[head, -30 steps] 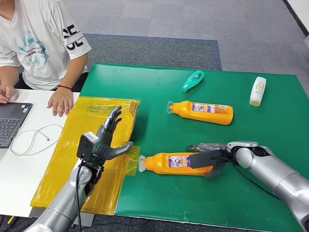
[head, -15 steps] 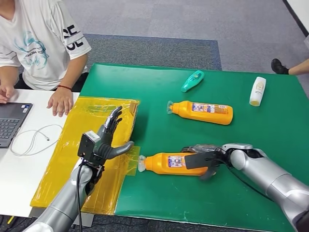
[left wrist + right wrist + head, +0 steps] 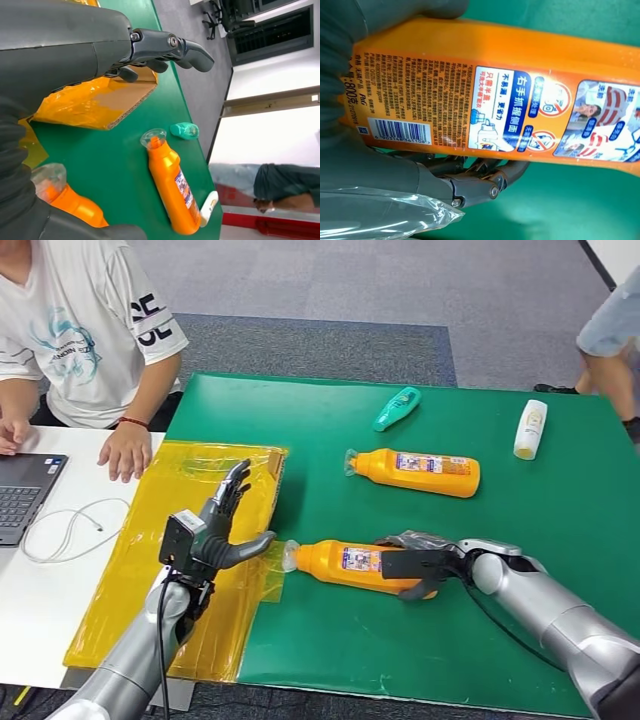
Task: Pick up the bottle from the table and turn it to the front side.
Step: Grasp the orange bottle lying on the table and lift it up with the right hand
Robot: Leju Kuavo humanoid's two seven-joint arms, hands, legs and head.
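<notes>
Green tabletop w/ grey carpet beyond; white desk on robot's left. Near orange bottle lies on its side at front-centre of green mat, clear cap pointing toward yellow sheet, label up. Right hand wraps its base end, fingers over top and thumb under; right wrist view shows barcode and printed label side w/ fingers curled round the body. Left hand hovers over yellow sheet, fingers spread, holding nothing; near bottle's cap sits just beside its thumb. Counts: 2 orange bottles, 2nd orange bottle lying parallel farther back, well apart; 1 teal bottle near far edge; 1 white bottle at far right. Cardboard piece at yellow sheet's far corner. Off mat: laptop, white cable, seated person w/ hand on desk; 2nd person's leg at far right corner.
</notes>
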